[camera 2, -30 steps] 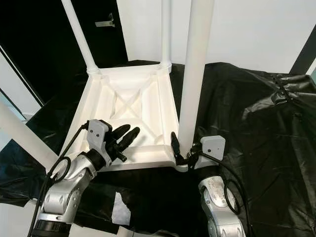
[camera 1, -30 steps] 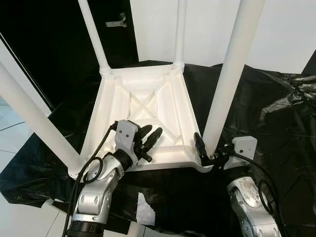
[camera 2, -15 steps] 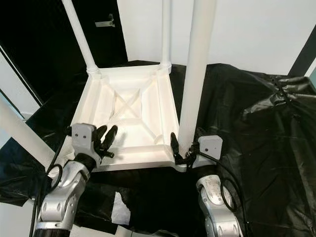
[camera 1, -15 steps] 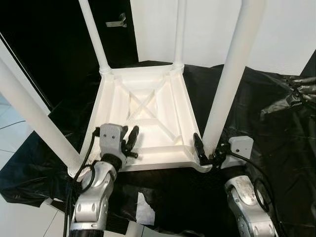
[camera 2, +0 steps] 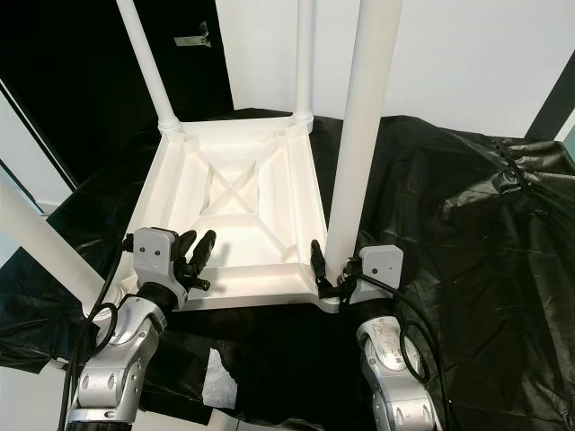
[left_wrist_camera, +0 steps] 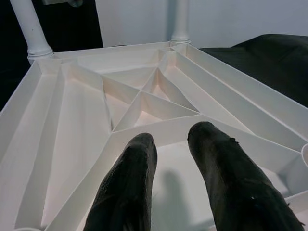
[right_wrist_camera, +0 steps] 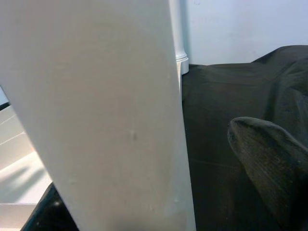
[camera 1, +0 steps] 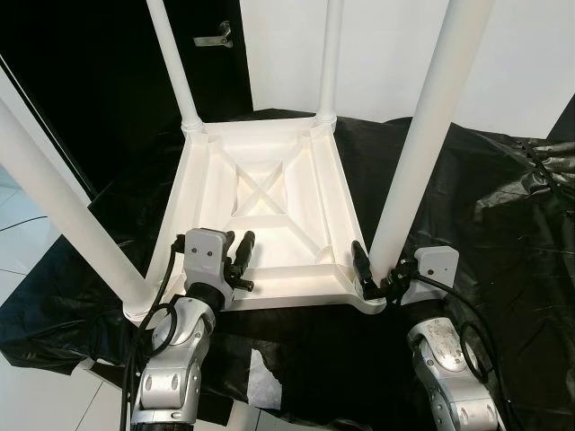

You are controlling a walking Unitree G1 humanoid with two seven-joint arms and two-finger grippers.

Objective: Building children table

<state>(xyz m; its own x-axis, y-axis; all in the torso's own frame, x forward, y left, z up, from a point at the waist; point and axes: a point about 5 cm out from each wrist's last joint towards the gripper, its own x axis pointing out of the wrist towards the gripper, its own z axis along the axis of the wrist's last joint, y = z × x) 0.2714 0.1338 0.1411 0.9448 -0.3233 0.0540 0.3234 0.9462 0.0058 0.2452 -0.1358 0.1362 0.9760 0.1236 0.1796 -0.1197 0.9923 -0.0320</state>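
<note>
Black plastic sheeting (camera 1: 503, 224) covers a raised work table, and on it lies the white children's table (camera 1: 269, 202) upside down, its four legs pointing up. The right end effector (camera 1: 382, 274) sits at the near right leg (camera 1: 422, 153), one finger either side of its base, open around it, though contact on the far side is hidden. The left end effector (camera 1: 235, 260) hovers over the near rim of the ribbed underside, fingers (left_wrist_camera: 130, 187) slightly apart and holding nothing. To seat this leg well, I'd judge the right should keep it plumb in its corner socket while the left presses down on the rim to stop the top sliding on the slick sheeting.
</note>
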